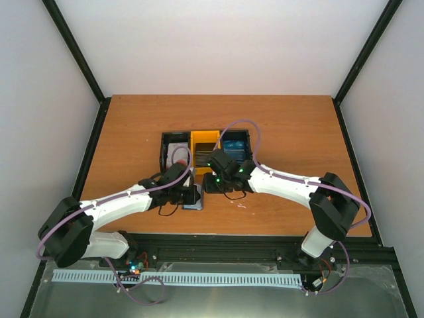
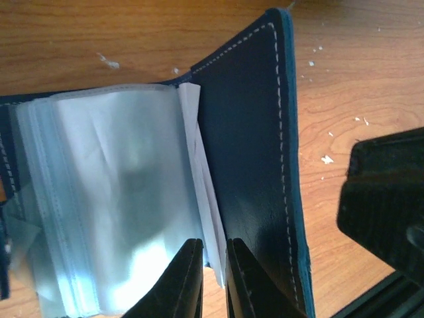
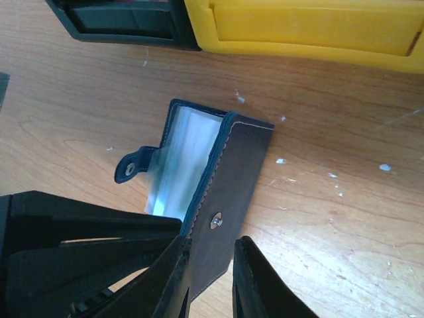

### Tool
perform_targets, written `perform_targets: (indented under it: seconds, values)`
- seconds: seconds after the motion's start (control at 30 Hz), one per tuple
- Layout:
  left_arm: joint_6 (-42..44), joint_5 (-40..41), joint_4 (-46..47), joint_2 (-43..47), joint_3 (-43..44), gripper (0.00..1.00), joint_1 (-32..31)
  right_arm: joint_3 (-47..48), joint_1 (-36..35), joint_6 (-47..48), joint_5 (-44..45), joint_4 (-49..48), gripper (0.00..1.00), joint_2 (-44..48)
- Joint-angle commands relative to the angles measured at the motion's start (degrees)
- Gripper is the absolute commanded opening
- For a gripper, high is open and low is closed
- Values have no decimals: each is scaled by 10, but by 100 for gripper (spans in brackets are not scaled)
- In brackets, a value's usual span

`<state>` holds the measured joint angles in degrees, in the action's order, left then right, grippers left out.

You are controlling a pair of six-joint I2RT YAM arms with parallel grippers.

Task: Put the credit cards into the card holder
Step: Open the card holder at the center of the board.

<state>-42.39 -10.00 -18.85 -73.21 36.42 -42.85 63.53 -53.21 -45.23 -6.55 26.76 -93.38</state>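
Both grippers are at the open card holder point(image 3: 228, 159).
The left gripper point(image 2: 214, 281), its jaws narrow, is about to close on a pale pocket sleeve point(image 2: 199, 192). The right gripper point(image 3: 211, 285) is closing with nothing between its fingers. The credit cards point(image 1: 177, 155) lie in the tray point(image 3: 298, 30) just beyond both.

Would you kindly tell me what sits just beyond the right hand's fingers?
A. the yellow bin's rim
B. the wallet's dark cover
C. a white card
B: in the right wrist view, the dark cover of the open wallet lies just beyond the fingers of the right hand.
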Motion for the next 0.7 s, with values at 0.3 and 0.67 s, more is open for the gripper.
perform_targets:
  seconds: [0.3,0.67]
  values:
    - [-48,87,-49,44,-19,9,33,43,-18,3,-15,-50,16,-6]
    - [-23,-8,6,14,-45,1,93,123,-46,-25,-16,-31,8,-102]
